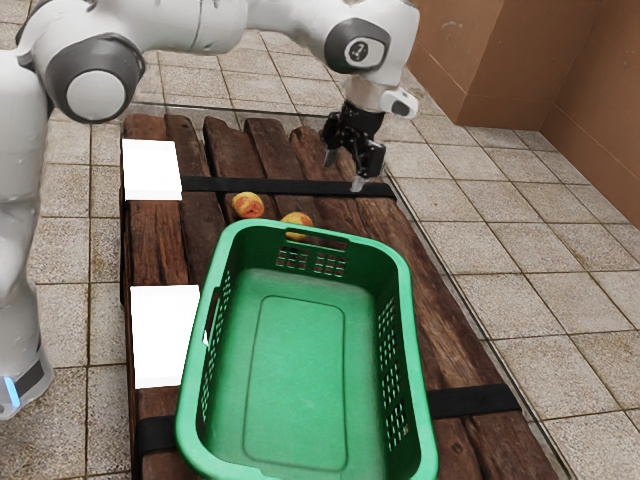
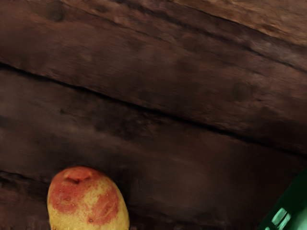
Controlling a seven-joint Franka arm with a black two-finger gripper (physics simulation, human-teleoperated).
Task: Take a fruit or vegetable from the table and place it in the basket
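The arm [image 1: 205, 25] that I operate is smooth and white, made of rounded shells with thin seam lines. On one joint I see a thick dark grey collar [image 1: 67, 62] around a flat, pale disc [image 1: 97, 95]. Nearer to the hand there is another dark grey cover [image 1: 340, 50], and its small light badge [image 1: 361, 52] carries a dark mark (I cannot read it, sorry). Low on the arm, a blue strip [image 1: 11, 391] glows beside a dark band [image 1: 37, 377]. My gripper [image 1: 344, 171] is black and angular, with pale grey fingertips [image 1: 358, 184].
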